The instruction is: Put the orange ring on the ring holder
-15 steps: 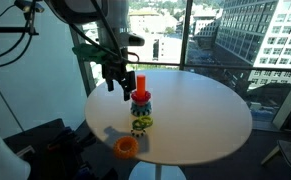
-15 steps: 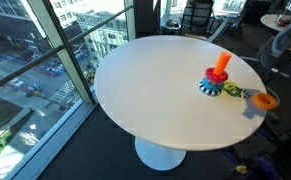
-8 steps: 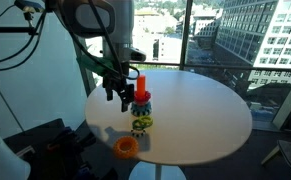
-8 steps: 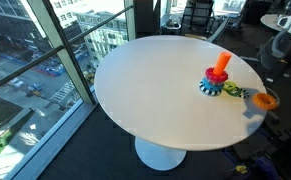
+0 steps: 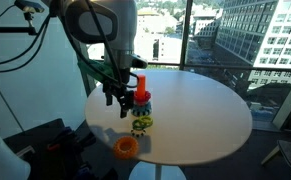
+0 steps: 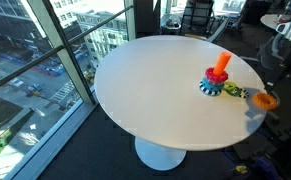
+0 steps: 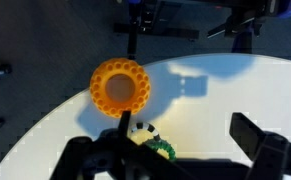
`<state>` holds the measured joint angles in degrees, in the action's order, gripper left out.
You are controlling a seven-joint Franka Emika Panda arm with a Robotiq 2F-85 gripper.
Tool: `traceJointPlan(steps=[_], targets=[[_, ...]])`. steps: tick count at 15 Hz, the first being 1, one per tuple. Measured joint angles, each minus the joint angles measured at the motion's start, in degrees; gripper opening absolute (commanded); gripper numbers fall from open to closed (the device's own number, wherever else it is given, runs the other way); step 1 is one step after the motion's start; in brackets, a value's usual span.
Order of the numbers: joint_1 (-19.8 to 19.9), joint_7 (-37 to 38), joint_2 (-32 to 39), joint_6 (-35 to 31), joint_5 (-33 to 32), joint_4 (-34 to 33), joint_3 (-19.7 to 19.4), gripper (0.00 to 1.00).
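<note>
In an exterior view: tool (image 5: 115,98) hangs beside ring holder (image 5: 140,93); orange ring (image 5: 125,147) lies flat near the table (image 5: 210,115) edge.
In an exterior view: orange ring (image 6: 264,100) sits near the holder.
Wrist view: jaws wide, empty.
Ring probably light, stiff, slick; pinch across one rim.

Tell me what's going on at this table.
A robot arm's gripper hovers open and empty above the round white table, beside the ring holder. The orange ring lies flat near the table's edge, not yet picked up; the wrist view looks down on it. A yellow-green patterned ring lies between it and the holder.
</note>
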<state>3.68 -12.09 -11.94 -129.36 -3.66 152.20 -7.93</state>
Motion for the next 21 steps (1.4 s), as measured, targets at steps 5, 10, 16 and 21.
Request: traceJointPlan(steps=[5, 10, 16, 21], targets=[[0.5, 0.0, 0.7, 0.0, 0.0, 0.3, 0.0, 1.00], [2.0, 0.8, 3.7, -1.7, 0.0, 0.5, 0.0, 1.00], [2.4, 1.0, 8.4, -7.7, 0.1, 0.8, -0.1, 1.00], [2.5, 1.0, 12.4, -12.0, 0.1, 1.1, -0.1, 1.00]])
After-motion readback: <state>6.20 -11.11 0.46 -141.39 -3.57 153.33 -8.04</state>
